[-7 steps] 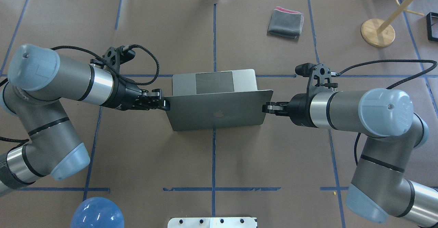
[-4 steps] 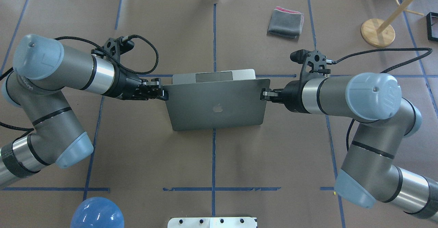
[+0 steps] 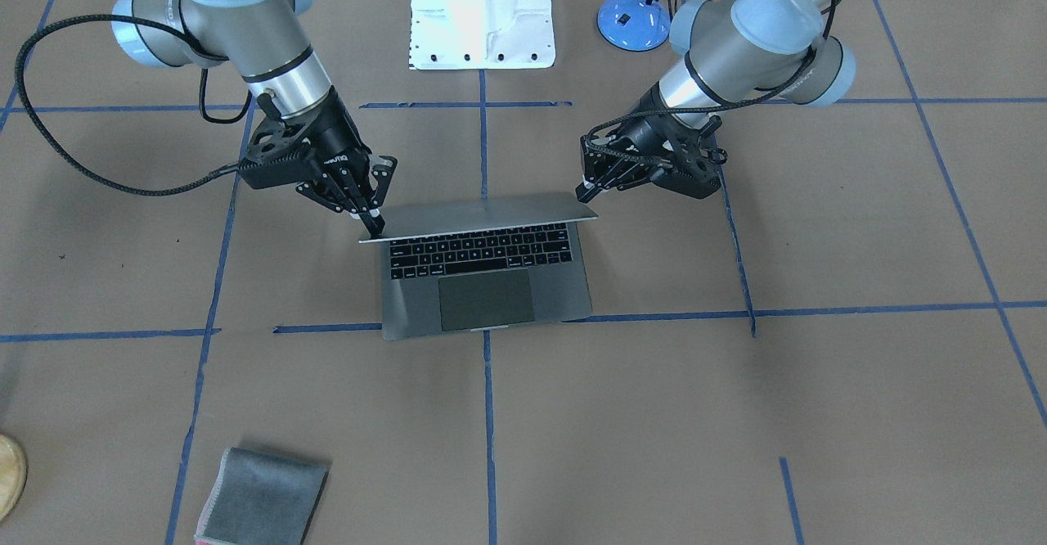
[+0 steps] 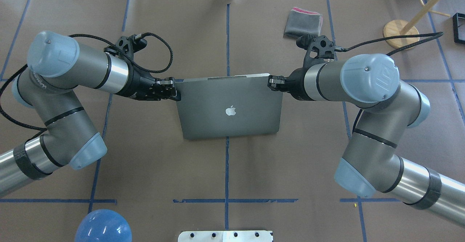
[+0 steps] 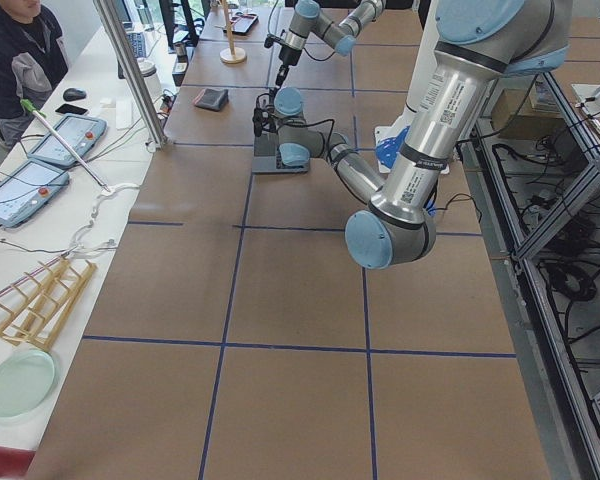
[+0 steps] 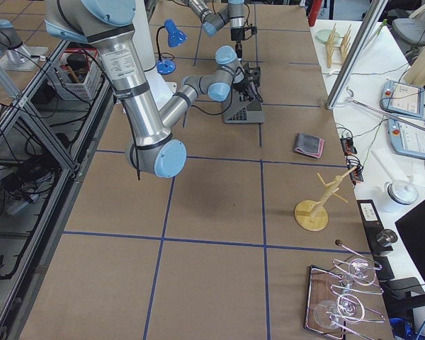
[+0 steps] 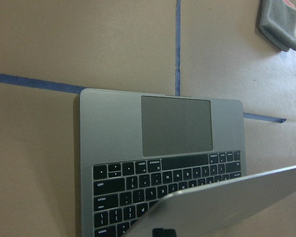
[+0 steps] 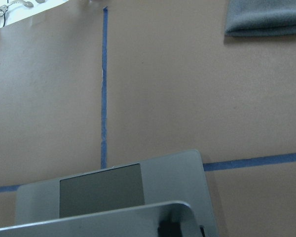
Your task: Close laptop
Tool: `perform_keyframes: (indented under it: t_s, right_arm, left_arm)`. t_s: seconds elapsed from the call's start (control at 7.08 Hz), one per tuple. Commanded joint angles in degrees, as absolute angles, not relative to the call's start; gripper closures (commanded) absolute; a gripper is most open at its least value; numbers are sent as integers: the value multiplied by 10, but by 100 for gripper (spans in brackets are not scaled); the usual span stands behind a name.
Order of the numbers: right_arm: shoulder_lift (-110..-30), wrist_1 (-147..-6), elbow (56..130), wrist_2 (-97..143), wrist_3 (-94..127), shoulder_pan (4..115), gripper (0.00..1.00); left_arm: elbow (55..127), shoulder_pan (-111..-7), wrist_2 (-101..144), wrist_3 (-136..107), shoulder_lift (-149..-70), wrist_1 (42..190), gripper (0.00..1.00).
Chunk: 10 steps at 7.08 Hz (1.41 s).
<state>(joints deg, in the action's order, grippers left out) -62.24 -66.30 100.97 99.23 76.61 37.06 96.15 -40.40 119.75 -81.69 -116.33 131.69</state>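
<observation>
Laptop (image 4: 229,105) sits at the centre of the overhead view on the brown paper-covered table (image 4: 145,162), where blue tape lines cross. The left arm (image 4: 65,64) reaches in from that view's left edge and the right arm (image 4: 367,78) from its right edge, each ending at one side of the lid.

The laptop is partly shut. In the front-facing view the lid hangs low over the back rows of the keyboard, while the keys and trackpad remain exposed below it. From overhead the logo side covers nearly the whole base, leaving only a thin strip along the upper edge.

A blue desk lamp (image 4: 103,225) stands at the lower left of the overhead view. A wooden stand (image 4: 400,34) is at the upper right. A folded grey cloth (image 4: 303,24) with a pink edge lies left of it, near the right wrist.

The left gripper (image 4: 174,91) meets the lid's upper-left corner and the right gripper (image 4: 273,82) its upper-right corner. Both have their fingers drawn close together onto the lid's edge. Each wrist view shows a dark fingertip (image 7: 163,232) pressed against the grey outer face.
</observation>
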Motion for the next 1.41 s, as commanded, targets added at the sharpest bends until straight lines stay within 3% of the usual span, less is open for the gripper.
perform_keyframes:
  t_s: [0.0,0.42,0.85,0.99,1.13,1.27]
  right_arm:
    - [-584,-663,938,992,759,381,99]
    - [-555,-661,864,990,759,378,99]
    - [-542,-661,846,991,762,376,95]
    - [-540,-665,847,1002,765,384,68]
    - [-542,-678,848,1024,761,402,1]
    - [-548,-702,849,1073,743,425,0]
  left_arm:
    - [916,-403,1170,-817,-1185,1317,100]
    - [802,-395,1132,-802,-1234,1318,100]
    - [793,-384,1124,-794,-1237,1318,100]
    - [796,-388,1130,-794,-1237,1318,98]
    - [796,-390,1133,-793,-1230,1317,10]
    - [802,-402,1132,-780,-1224,1290,1]
